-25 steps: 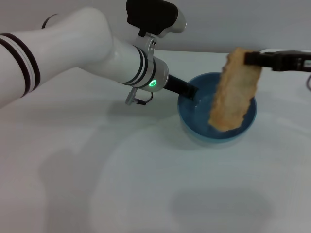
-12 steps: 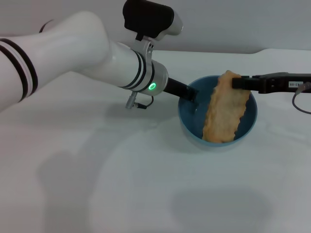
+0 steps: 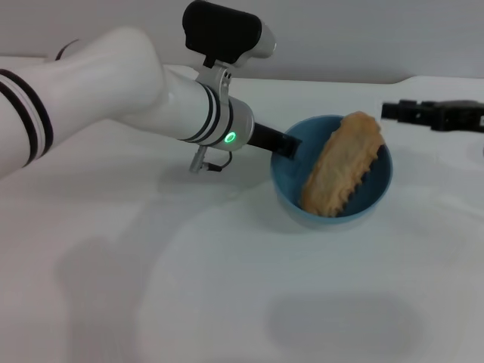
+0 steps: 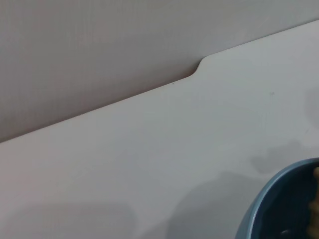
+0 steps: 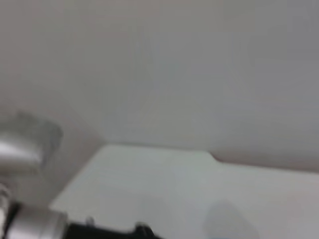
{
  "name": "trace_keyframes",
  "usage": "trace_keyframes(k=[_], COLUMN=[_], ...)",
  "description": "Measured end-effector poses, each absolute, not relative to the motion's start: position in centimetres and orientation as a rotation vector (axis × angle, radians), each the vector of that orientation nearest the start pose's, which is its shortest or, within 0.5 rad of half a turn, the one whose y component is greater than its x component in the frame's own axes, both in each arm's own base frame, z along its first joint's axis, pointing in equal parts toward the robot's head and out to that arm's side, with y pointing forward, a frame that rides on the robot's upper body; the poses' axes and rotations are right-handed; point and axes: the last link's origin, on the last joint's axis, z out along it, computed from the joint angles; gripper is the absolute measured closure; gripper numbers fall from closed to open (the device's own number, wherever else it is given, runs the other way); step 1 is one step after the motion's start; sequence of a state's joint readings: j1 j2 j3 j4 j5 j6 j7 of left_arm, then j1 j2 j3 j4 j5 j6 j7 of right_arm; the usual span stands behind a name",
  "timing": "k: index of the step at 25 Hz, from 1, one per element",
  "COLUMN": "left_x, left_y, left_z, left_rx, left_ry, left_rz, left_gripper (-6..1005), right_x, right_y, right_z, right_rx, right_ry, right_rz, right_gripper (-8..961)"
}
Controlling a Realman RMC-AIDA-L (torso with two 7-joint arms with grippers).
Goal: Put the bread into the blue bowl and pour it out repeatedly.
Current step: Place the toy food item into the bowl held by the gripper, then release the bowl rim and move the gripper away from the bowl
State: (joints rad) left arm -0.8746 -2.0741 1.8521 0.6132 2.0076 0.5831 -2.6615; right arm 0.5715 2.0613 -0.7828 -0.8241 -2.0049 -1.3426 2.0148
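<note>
The bread [image 3: 339,163] is seen lying in the blue bowl [image 3: 287,193], right of the middle of the head view. It is leaned against the far side, with its upper end poking over the rim. So the putting-in part looks done for this round.

The left gripper [image 3: 288,145] is placed at the bowl's left rim. The rim seems to be held by it, but its fingers are mostly hidden, so how tightly they are closed cannot be told. In the left wrist view, only a piece of the bowl is shown at the lower right.

The right gripper [image 3: 392,110] is found at the upper right of the head view, just clear of the bread. Nothing is held in it. Whether it is open cannot be told.

The pouring out is probably what is left, then putting the bread back in again.
</note>
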Motion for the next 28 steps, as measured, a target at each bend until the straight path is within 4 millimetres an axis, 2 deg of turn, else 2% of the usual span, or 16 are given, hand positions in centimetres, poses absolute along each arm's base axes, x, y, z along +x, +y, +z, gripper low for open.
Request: trace_keyframes(k=[3,4,7,8,12,15,19,28], left_x=[-17.0,-17.0,-17.1,-17.1,-16.7,-16.1,-15.2,-15.4], left_y=[41.0,40.8,39.7,39.2,38.7,38.5,38.4,38.6], left_z=[-12.3,-12.5,-13.5,-13.8,-14.2,-14.4,-14.6,-14.8], left_rx=[-2.435,-2.444,-2.506,-2.536,-2.567,-2.583,-2.599,-2.587], left_ry=[-1.065,-1.053,-0.994,-0.975,-0.965,-0.967,-0.976,-0.919], left_rz=[-0.001,0.014,0.103,0.143,0.166,0.139,0.101,0.113], left_gripper=[1001,1001,1000,1000,1000,1000,999,999], right_x=[25.3,25.3,26.7,27.8,29.0,29.6,29.6,29.8], right_y=[37.4,37.4,36.9,36.6,36.0,35.7,35.7,36.0], right_z=[5.1,5.1,6.9,7.8,8.4,8.1,7.8,7.5], right_rx=[-2.337,-2.337,-2.225,-2.164,-2.11,-2.096,-2.097,-2.087], right_ry=[1.189,1.189,1.203,1.222,1.248,1.265,1.275,1.272], right_rz=[0.789,0.789,0.861,0.883,0.884,0.879,0.881,0.875], right_gripper=[451,451,451,451,451,451,451,451])
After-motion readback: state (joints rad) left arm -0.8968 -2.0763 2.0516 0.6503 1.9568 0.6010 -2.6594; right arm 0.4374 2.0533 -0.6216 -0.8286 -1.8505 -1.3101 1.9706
